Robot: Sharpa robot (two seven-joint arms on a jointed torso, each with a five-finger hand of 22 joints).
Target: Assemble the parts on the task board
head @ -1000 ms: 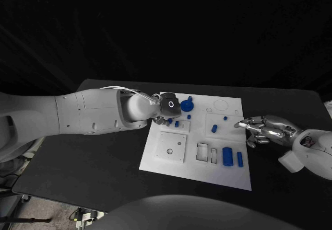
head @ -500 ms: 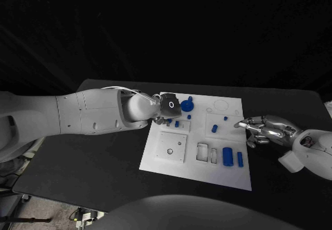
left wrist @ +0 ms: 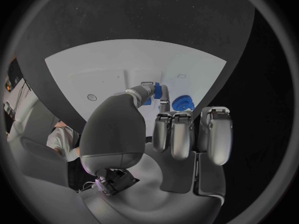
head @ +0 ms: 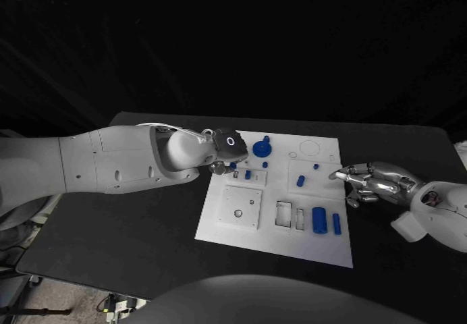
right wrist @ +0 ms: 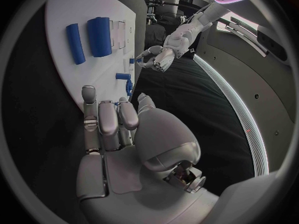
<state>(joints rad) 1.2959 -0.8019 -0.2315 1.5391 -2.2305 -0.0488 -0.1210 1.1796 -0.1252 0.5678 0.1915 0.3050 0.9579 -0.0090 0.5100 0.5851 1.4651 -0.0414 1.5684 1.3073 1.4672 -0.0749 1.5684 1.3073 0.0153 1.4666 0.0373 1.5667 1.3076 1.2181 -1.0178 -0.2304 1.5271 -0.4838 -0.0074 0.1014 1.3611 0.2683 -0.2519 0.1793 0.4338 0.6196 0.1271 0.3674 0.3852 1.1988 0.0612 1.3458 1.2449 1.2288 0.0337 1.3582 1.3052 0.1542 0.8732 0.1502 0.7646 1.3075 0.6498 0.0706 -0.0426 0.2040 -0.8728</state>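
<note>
Parts look small, stiff and light, likely smooth plastic, so each wants a fingertip pinch across its short sides; the left robot hand (left wrist: 168,134) pinches a small blue peg (left wrist: 157,90) between thumb and fingertip, just beside the blue gear (left wrist: 184,102) on the task board (head: 233,226); the right robot hand (head: 374,182) hovers curled and holding nothing at the board's edge, two blue cylinders (right wrist: 90,37) beyond its fingertips; rectangular recesses (head: 291,214) appear vacant; bench (head: 127,236) lies beneath

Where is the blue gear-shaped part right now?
In the head view the blue gear-shaped part stands near the far edge of the task board, just right of the left robot hand; the left wrist view shows it beyond that hand's fingertips.
</note>
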